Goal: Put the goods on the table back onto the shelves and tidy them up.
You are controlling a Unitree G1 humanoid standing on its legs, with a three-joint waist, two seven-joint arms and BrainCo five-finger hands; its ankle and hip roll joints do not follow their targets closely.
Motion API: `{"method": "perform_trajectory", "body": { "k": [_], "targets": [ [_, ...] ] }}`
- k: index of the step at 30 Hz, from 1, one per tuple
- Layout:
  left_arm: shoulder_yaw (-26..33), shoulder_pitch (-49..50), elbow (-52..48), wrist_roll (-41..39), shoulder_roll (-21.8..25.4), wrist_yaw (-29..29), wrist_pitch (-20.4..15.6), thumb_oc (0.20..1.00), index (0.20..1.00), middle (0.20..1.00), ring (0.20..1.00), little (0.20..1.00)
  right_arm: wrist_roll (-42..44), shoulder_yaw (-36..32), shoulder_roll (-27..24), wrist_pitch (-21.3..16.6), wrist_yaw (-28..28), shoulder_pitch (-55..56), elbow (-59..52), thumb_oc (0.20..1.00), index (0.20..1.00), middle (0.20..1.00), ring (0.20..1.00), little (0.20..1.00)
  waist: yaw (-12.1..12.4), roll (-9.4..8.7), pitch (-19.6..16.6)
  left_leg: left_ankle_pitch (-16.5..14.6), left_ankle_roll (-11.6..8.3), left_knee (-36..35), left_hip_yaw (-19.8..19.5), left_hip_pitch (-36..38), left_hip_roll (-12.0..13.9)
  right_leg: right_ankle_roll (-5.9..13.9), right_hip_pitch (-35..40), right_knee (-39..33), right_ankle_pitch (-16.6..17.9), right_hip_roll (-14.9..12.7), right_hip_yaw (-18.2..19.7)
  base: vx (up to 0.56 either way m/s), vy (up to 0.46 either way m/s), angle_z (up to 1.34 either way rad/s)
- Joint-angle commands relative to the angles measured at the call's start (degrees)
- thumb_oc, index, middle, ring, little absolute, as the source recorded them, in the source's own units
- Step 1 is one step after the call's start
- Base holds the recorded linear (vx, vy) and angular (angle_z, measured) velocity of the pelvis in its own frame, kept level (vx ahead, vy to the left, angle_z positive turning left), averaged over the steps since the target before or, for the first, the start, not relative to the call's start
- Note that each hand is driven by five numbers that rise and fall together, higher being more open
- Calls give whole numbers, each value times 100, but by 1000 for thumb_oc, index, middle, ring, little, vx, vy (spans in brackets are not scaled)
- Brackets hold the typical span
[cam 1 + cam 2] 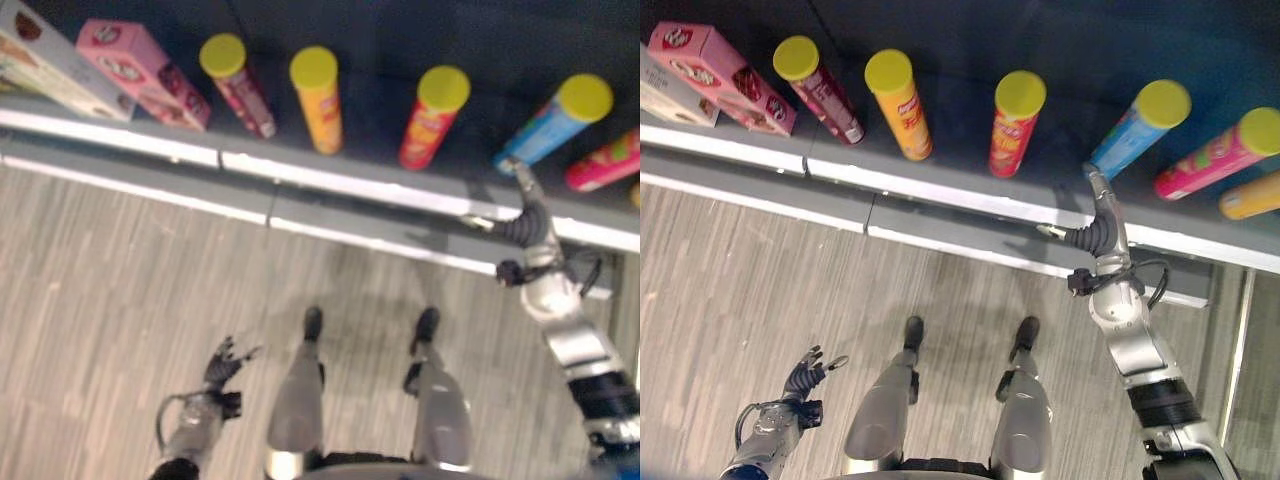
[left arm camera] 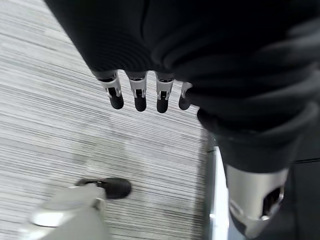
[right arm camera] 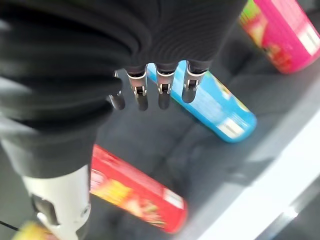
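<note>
Several yellow-lidded cans stand in a row on the dark shelf point(image 1: 960, 150): a maroon can point(image 1: 820, 88), an orange can point(image 1: 900, 105), a red can point(image 1: 1015, 125), a blue can point(image 1: 1135, 130) and a pink can point(image 1: 1215, 155). My right hand point(image 1: 1102, 222) reaches over the shelf's front edge, fingers straight and open, tips just short of the blue can's point(image 3: 210, 102) foot, holding nothing. The red can point(image 3: 135, 192) stands just beside it. My left hand point(image 1: 805, 378) hangs low over the floor, fingers point(image 2: 140, 95) relaxed and empty.
A pink box point(image 1: 720, 75) and a pale box point(image 1: 665, 95) lie at the shelf's left end. Another orange can point(image 1: 1250, 197) shows at the far right. A pale grey lip point(image 1: 940, 190) runs along the shelf front above the grey plank floor point(image 1: 740, 290).
</note>
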Motion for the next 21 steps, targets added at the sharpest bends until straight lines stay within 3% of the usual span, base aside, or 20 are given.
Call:
{"method": "perform_trajectory", "body": {
  "k": [1, 2, 4, 5, 7, 8, 12, 13, 15, 21],
  "targets": [
    [100, 310, 244, 260, 153, -24, -15, 1000, 1000, 1000, 1000, 1000, 911, -201, -52, -461, 718, 544, -349, 1000, 1000, 1000, 1000, 1000, -27, 17, -598, 198, -349, -581, 356, 102, 411, 584, 318, 294, -607, -466, 341, 71, 27, -28],
    [99, 311, 243, 260, 153, -24, -15, 1000, 1000, 1000, 1000, 1000, 911, -202, -52, -460, 719, 545, -350, 1000, 1000, 1000, 1000, 1000, -26, 17, -597, 199, -349, -583, 356, 105, 411, 584, 320, 292, -606, -466, 341, 107, 39, -21],
    [340, 363, 462, 461, 161, -249, 32, 1000, 1000, 1000, 1000, 1000, 2033, -86, 7, -358, 1921, 1581, -311, 1000, 1000, 1000, 1000, 1000, -161, -76, -932, 182, -367, -720, 506, 460, 417, 616, 603, 158, -581, -437, 320, 161, 44, -13],
    [339, 365, 463, 461, 160, -250, 30, 1000, 1000, 1000, 1000, 1000, 2037, -87, 5, -359, 1924, 1584, -311, 1000, 1000, 1000, 1000, 1000, -158, -76, -928, 183, -367, -727, 510, 472, 418, 616, 611, 154, -581, -436, 322, 118, 33, -9],
    [384, 362, 579, 557, 176, -339, 4, 1000, 1000, 1000, 1000, 1000, 2242, 101, -88, -197, 2452, 1922, 106, 1000, 1000, 1000, 1000, 1000, -186, -121, -1074, 140, -371, -742, 551, 626, 424, 629, 712, 152, -597, -427, 337, 103, 17, -20],
    [384, 375, 604, 581, 171, -425, -25, 1000, 1000, 1000, 1000, 1000, 1966, 192, -138, -47, 2528, 2140, 648, 1000, 1000, 1000, 1000, 1000, -216, -145, -1198, 92, -361, -749, 612, 796, 436, 641, 828, 155, -615, -430, 338, 134, 15, -28],
    [241, 384, 592, 549, 102, -500, -97, 1000, 1000, 1000, 1000, 1000, 1289, 233, 377, 121, 2334, 2240, 2798, 1000, 1000, 1000, 1000, 1000, -254, -147, -1433, 21, -336, -790, 681, 1078, 448, 660, 1047, 129, -671, -388, 345, 93, 3, -16],
    [241, 384, 592, 549, 104, -500, -97, 1000, 1000, 1000, 1000, 1000, 1287, 235, 381, 116, 2332, 2236, 2805, 1000, 1000, 1000, 1000, 1000, -252, -149, -1429, 21, -336, -793, 682, 1084, 448, 660, 1051, 127, -672, -387, 345, 77, -3, -8],
    [157, 341, 911, 494, -74, -510, -84, 1000, 1000, 1000, 1000, 1000, 1348, -41, 1107, 256, 1877, 1940, 4968, 1000, 1000, 1000, 1000, 1000, -301, -112, -1657, -43, -300, -846, 769, 1295, 440, 679, 1190, 55, -670, -348, 376, 86, 11, -7],
    [82, 247, 1592, 675, -268, -475, -38, 1000, 1000, 1000, 1000, 1000, 1349, -113, 1358, 302, 1554, 1573, 5770, 1000, 1000, 1000, 1000, 1000, -335, -66, -1877, -152, -268, -844, 847, 1512, 433, 664, 1359, 15, -699, -333, 425, 42, 10, -13]
  ]
}}
